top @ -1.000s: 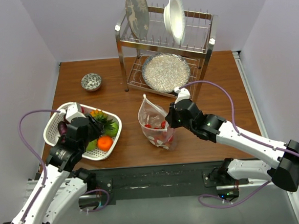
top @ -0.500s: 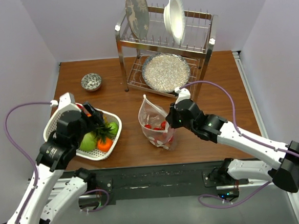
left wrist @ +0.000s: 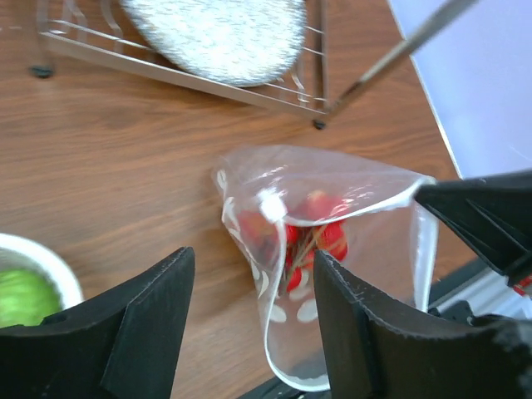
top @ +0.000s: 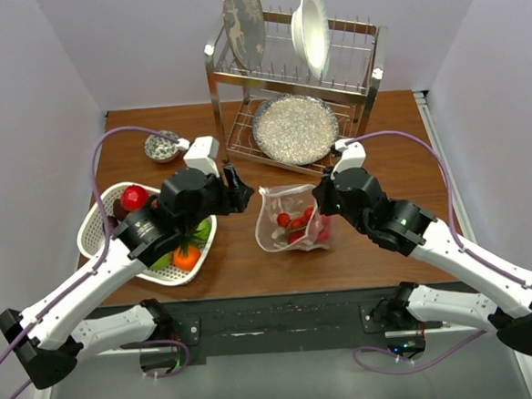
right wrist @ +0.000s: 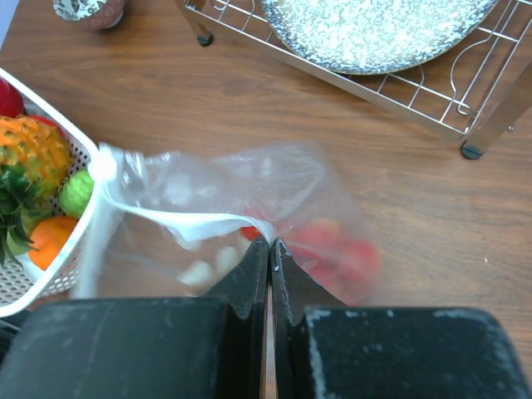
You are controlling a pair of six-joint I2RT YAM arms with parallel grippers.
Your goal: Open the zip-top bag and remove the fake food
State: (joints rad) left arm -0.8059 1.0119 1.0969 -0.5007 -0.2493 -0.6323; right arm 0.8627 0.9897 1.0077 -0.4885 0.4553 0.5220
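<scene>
The clear zip-top bag (top: 288,220) hangs at the table's middle with its mouth open, and also shows in the left wrist view (left wrist: 349,249) and the right wrist view (right wrist: 224,199). Red fake food (top: 295,227) sits inside it (left wrist: 320,233). My right gripper (top: 322,200) is shut on the bag's right rim (right wrist: 271,241). My left gripper (top: 240,188) is open and empty just left of the bag, its jaws standing apart short of the bag's near edge (left wrist: 253,274). More fake food lies in a white slotted basket (top: 99,220).
A metal dish rack (top: 295,97) with plates stands behind the bag. A small grey bowl (top: 161,146) sits at the back left. The basket holds a red apple (top: 134,197), an orange (top: 186,256) and green pieces.
My left arm swung from the basket rightward to the bag's left side. The right gripper shifted right with the rim; the bag tipped and its mouth spread.
</scene>
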